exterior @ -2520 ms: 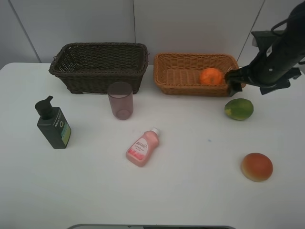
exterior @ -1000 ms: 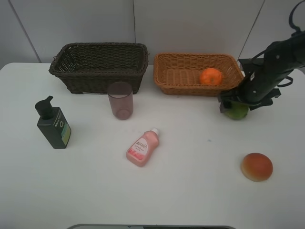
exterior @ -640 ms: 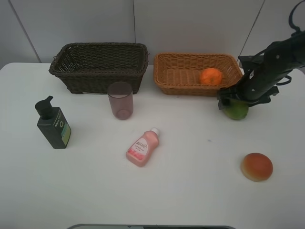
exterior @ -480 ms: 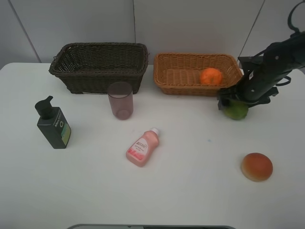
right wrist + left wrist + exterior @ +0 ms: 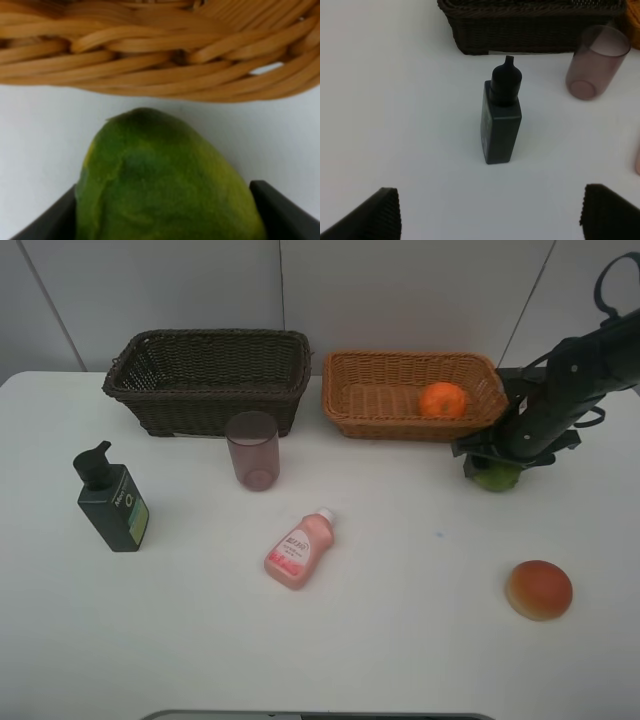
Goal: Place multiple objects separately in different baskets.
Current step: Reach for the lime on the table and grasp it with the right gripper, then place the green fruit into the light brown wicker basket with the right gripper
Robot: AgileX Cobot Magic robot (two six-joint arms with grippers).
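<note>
The green citrus fruit (image 5: 167, 175) is seen resting on the table (image 5: 400, 650), just off the light orange-tan basket (image 5: 350, 400) at its 5 o'clock corner. It is clamped between the jaws of the right gripper (image 5: 496, 462), whose fingers are pressed against both its flanks. The orange (image 5: 443, 400) is held in that basket. The red-yellow round fruit (image 5: 539, 589) is found at 5 o'clock from the citrus, well apart. The left gripper (image 5: 490, 215) is held wide, well short of the dark green pump bottle (image 5: 501, 122).
</note>
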